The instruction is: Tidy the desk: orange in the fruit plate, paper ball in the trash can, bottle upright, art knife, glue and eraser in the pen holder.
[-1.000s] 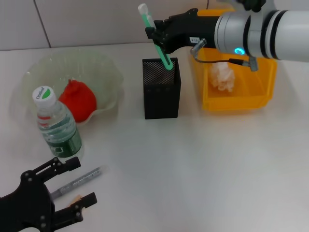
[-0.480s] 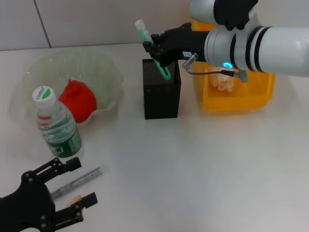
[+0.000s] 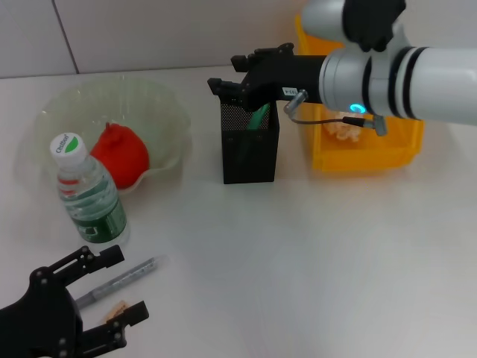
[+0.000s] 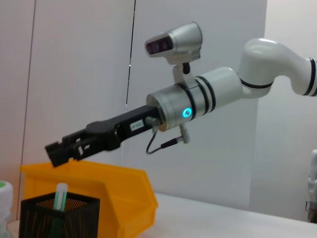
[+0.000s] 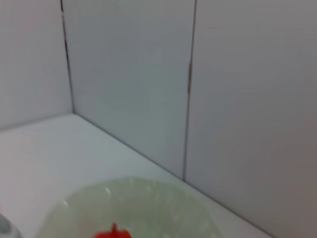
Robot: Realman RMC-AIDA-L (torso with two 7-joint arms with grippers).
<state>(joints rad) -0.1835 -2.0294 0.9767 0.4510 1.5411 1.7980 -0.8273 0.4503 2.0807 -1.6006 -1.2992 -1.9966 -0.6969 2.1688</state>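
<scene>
Your desk is most of the way tidy. The orange (image 3: 121, 155) sits in the fruit plate (image 3: 168, 106) at far left, the paper ball (image 3: 344, 128) lies in the yellow bin (image 3: 387, 149) at far right, and the bottle (image 3: 88, 192) stands upright just near of the plate. In the black pen holder (image 3: 250, 145) at centre you can see a green stick (image 3: 258, 118), which I judge to be the glue, standing inside with its white cap (image 4: 61, 190) showing just above the rim in the left wrist view.

What is left, by my reading: the art knife (image 3: 119, 281) lies flat on the table at near left, and a small orange-tan piece (image 3: 117, 308) beside it may be the eraser, though you cannot tell for sure. Both need to go into the holder.

Your right gripper (image 3: 229, 80) hangs just above the holder's far-left rim, the arm slanting down from the right across the bin. Its fingers are apart and hold nothing; the glue stands free below them.

Your left gripper (image 3: 112, 287) hangs well above the table at the near-left corner, its fingers spread wide, one on each side of the knife's near end and the tan piece, not closed on either. From there the knife looks like the natural next pick.
</scene>
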